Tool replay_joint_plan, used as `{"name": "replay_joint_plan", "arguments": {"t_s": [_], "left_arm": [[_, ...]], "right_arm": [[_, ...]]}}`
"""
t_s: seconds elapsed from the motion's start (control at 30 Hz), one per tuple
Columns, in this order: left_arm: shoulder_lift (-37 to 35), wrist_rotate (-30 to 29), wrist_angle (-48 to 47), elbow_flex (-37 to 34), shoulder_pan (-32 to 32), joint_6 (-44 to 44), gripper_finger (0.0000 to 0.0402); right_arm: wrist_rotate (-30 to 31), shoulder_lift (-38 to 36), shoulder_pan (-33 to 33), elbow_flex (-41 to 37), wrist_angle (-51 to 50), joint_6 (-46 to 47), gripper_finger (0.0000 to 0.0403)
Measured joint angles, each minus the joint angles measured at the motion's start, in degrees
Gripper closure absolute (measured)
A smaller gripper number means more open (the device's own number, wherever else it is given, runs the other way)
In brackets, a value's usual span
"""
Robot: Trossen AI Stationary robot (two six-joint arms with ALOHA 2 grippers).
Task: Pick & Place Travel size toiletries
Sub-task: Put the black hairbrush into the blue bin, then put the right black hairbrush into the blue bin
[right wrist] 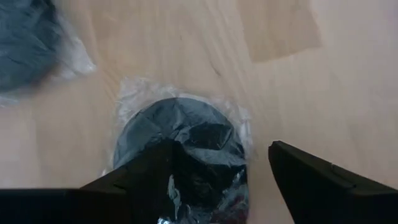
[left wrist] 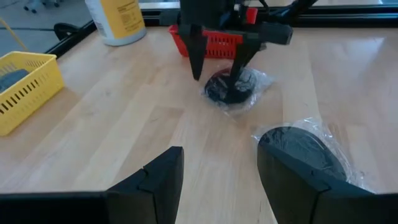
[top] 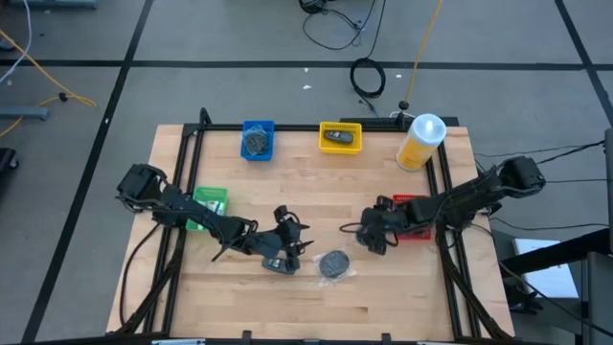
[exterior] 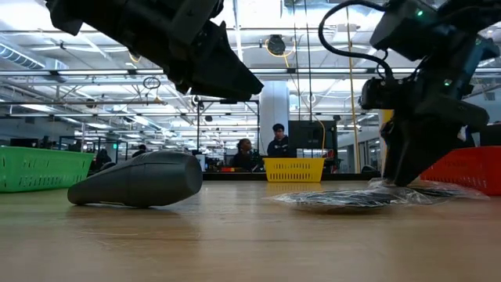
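Wrapped grey disc [right wrist: 180, 149] lies on the table beside the red tray [top: 414, 217], the right gripper [left wrist: 219, 65] spread wide astride it; nearby, the left gripper [left wrist: 217, 180] hovers half-spread, empty.

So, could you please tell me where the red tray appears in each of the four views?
High view: the red tray is right of centre, partly under the right arm.
Low view: far right, in the background.
Left wrist view: top centre.
Right wrist view: not in it.
Shared landmark: the right gripper, working close beside the tray.
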Motion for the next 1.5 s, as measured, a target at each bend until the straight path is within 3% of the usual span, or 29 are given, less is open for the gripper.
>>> {"name": "replay_joint_plan", "arguments": {"t_s": [0.1,0.37,0.47,0.57,0.67,0.8,1.03,1.13,1.27,1.37,1.43,1.5], "left_arm": [[0.0,0.0,-0.3,0.0,0.0,-0.1,0.0199],[0.0,-0.1,0.0,0.0,0.0,-1.6,0.0199],[-0.8,-0.5,-0.2,0.0,0.6,-7.3,0.0199],[-3.0,0.2,-1.4,0.0,2.7,-19.0,0.0199],[-4.1,3.4,-2.0,0.0,4.7,-19.5,0.0199],[-4.2,5.8,-1.4,0.0,6.8,-17.9,0.0199],[-3.8,8.9,-1.4,0.0,7.9,-13.7,0.0199],[-3.8,8.7,-0.9,0.0,7.7,-12.4,0.0199],[-3.8,8.4,-0.6,0.0,7.6,-12.3,0.0199],[-3.8,8.4,-0.5,0.0,7.6,-12.3,0.0199],[-3.8,8.4,-0.6,0.0,7.6,-12.2,0.0199],[-3.8,8.4,-1.1,0.0,7.6,-12.2,0.0199]], "right_arm": [[-3.6,0.0,-1.8,-1.5,4.2,-2.1,0.0171],[-5.1,0.1,-2.1,-2.6,12.3,-7.1,0.0275],[-5.0,0.1,-2.1,-2.6,15.9,-9.7,0.0321],[-4.1,0.1,-2.1,-2.6,20.6,-12.6,0.0369],[-1.6,0.1,-1.5,-2.6,26.8,-16.1,0.0398],[-0.8,0.0,-0.9,-2.6,31.4,-20.4,0.0394],[-4.3,-3.8,-3.2,-2.1,18.8,-15.3,0.0390],[-7.2,-3.9,-5.8,-2.1,14.4,-12.4,0.0348],[-13.8,-0.4,-8.4,-2.2,13.5,-9.9,0.0262],[-14.0,2.7,-9.0,-2.4,14.7,-10.6,0.0204],[-14.0,4.2,-9.0,-2.3,15.8,-12.3,0.0188],[-14.0,5.3,-9.0,-2.2,16.7,-13.9,0.0197]]}}
